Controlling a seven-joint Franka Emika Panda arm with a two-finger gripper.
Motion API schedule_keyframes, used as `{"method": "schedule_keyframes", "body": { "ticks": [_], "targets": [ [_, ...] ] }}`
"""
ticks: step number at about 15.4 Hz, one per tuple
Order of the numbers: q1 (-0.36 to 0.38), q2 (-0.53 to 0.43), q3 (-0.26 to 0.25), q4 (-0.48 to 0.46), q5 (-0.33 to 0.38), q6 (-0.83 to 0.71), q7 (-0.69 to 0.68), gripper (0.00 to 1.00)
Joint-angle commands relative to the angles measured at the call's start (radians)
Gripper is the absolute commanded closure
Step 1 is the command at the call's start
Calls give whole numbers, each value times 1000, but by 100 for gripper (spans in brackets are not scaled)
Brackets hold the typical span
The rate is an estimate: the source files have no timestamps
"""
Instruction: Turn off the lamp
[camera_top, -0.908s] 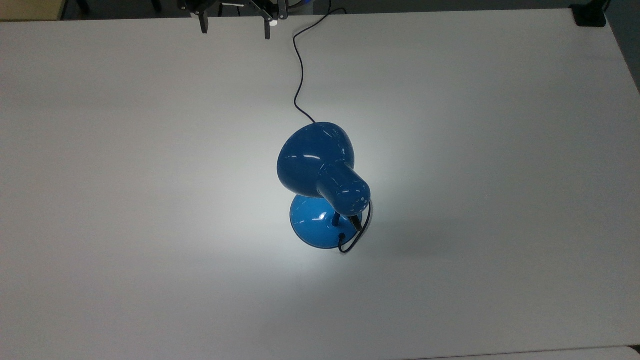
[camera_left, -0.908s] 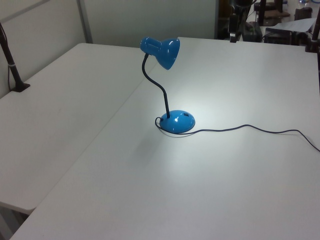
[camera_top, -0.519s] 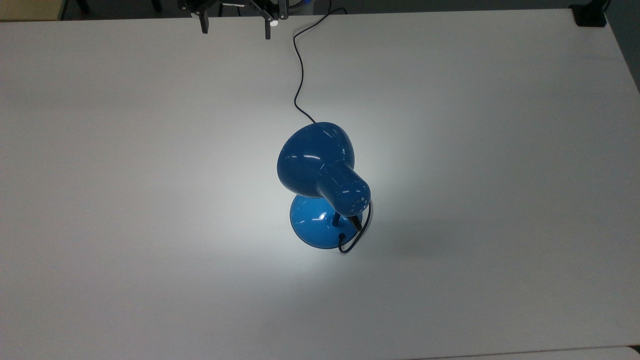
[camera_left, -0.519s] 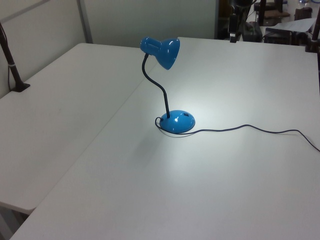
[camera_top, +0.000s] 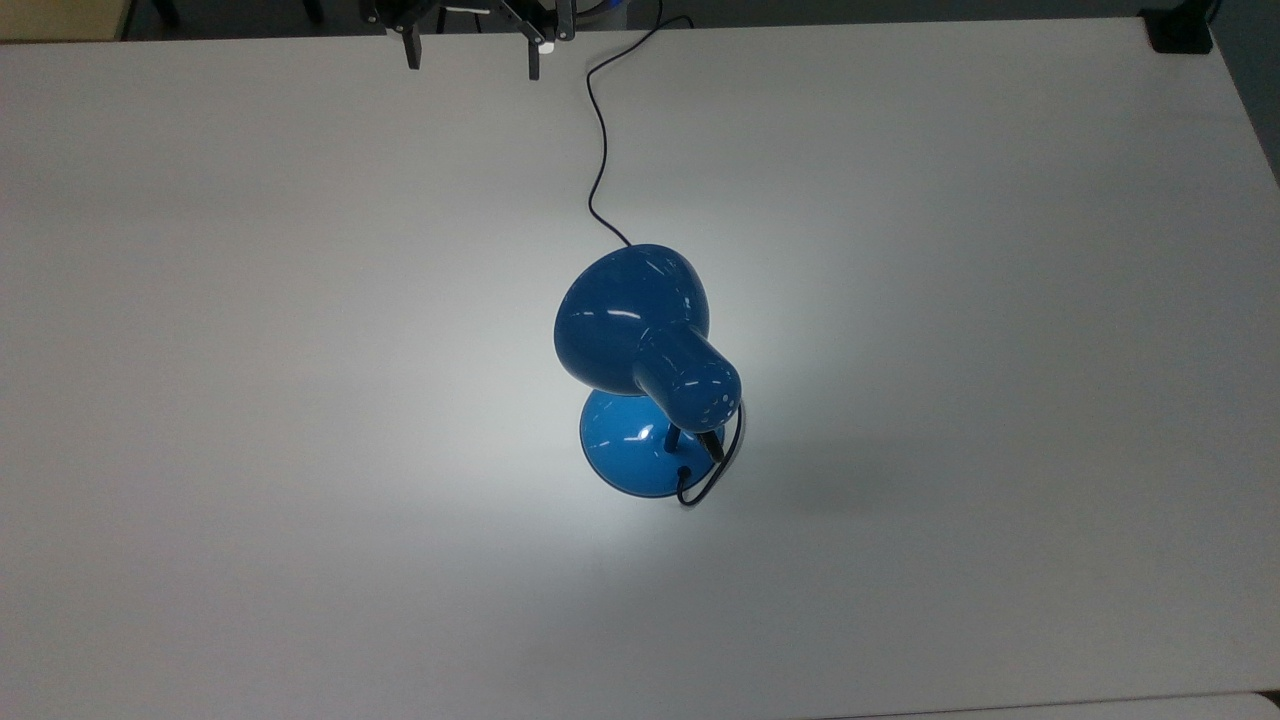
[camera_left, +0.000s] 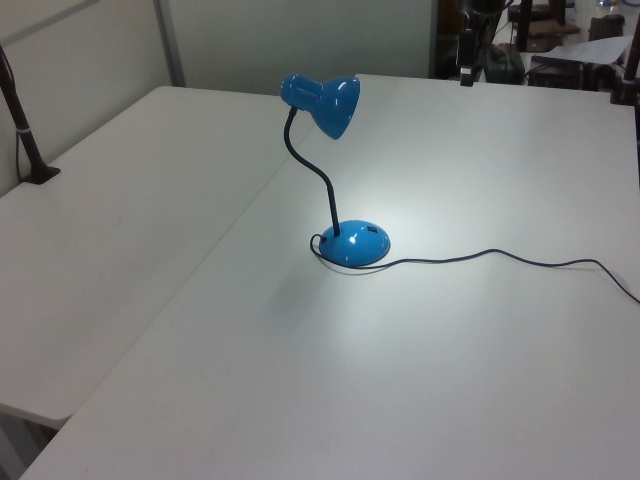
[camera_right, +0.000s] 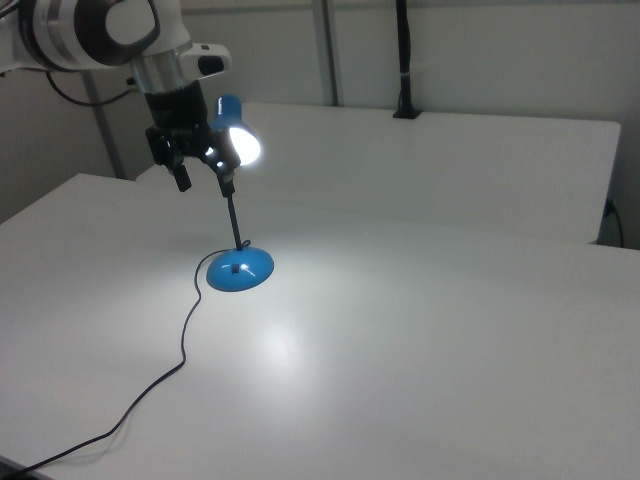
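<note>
Glowing on a white table (camera_top: 300, 400), the blue desk lamp (camera_top: 645, 345) stands near the middle of the top view, its bell-shaped shade (camera_left: 335, 103) tipped downward and casting a bright pool of light around its round base (camera_left: 355, 243). A thin black cord (camera_top: 598, 140) snakes from the base toward the top view's upper edge, close to where I hang.

I judge the lamp light and easy to tip: a glossy, likely slippery shade atop a thin, curved black neck (camera_left: 318, 180) that would probably flex if pushed. The shade may be warm, and the bulb inside fragile. I would not grip the shade or neck at all. A small dark mark sits on top of the base in the right view, possibly the switch, though I cannot be sure; a gentle downward press there seems the safest contact.

My gripper (camera_top: 470, 55) hovers at the far table edge, well apart from the lamp, fingers (camera_right: 183, 176) pointing down. My jaws are spread wide and hold nothing. In the right view, my white wrist (camera_right: 110, 30) sits above them.
</note>
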Motion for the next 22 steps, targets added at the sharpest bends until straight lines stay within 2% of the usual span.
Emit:
{"method": "schedule_keyframes", "body": {
  "ticks": [1,2,3,15,20,22],
  "targets": [
    [2,-7,2,2,2,-38,-48,75],
    [2,-4,4,2,2,-39,-48,92],
    [3,-5,4,2,2,-41,-48,100],
    [5,3,4,-1,2,-33,-50,100],
    [14,22,8,-43,3,10,-50,100],
    [17,9,11,-111,3,69,-50,100]
  ]
}}
